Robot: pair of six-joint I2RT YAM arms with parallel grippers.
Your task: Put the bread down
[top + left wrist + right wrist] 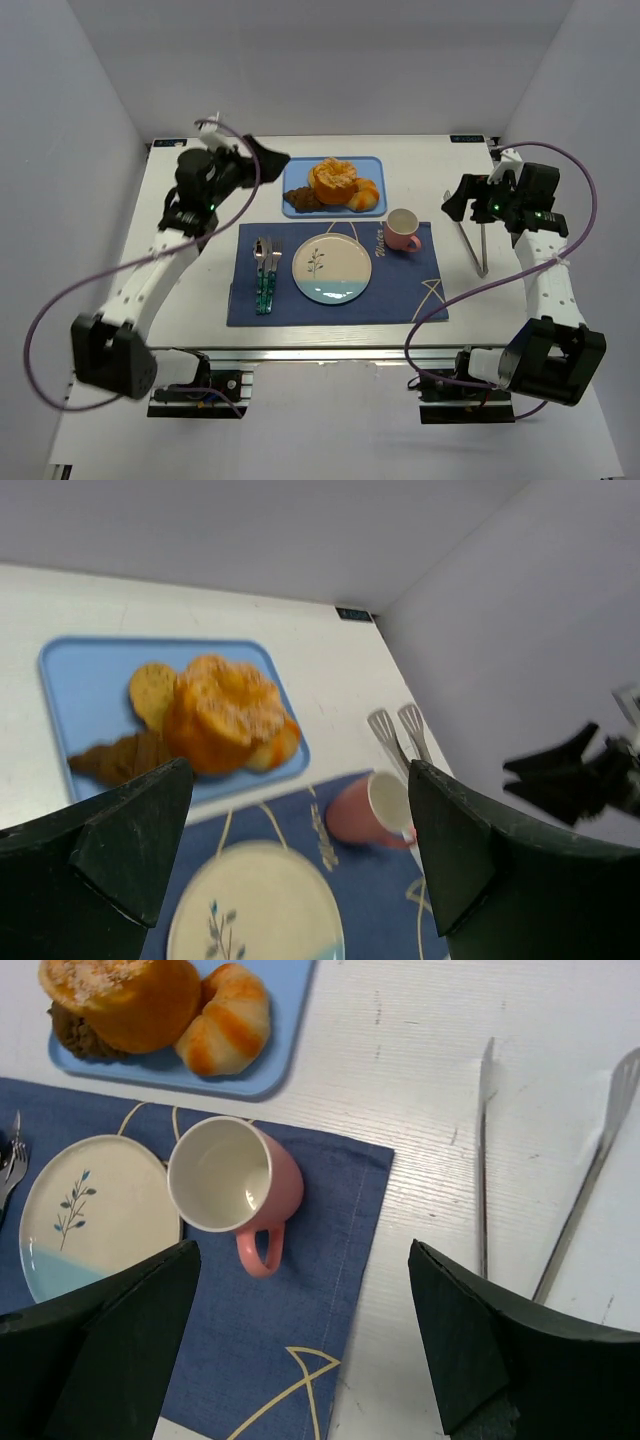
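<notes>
The bread [335, 180] lies heaped on a blue tray [296, 172] toward the table's [425, 175] 12 o'clock side, just past a dark mat [400, 295]. On the mat a plate [332, 267] sits in the middle, with cutlery [266, 272] at its 9 o'clock and a pink mug [403, 230] at its 2 o'clock. Tongs [476, 245] lie at the mat's 3 o'clock. The left claw [298, 810] hovers at the tray's 9 o'clock, released and empty; the right claw [302, 1260], near the tongs, is spread wide too, holding nothing

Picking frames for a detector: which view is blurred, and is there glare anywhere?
Left wrist view: soft throughout, the orange sugared bun on the blue tray fuzzy. Right wrist view: sharp, pink mug and metal tongs crisp. Top view: even light, no strong glare.
</notes>
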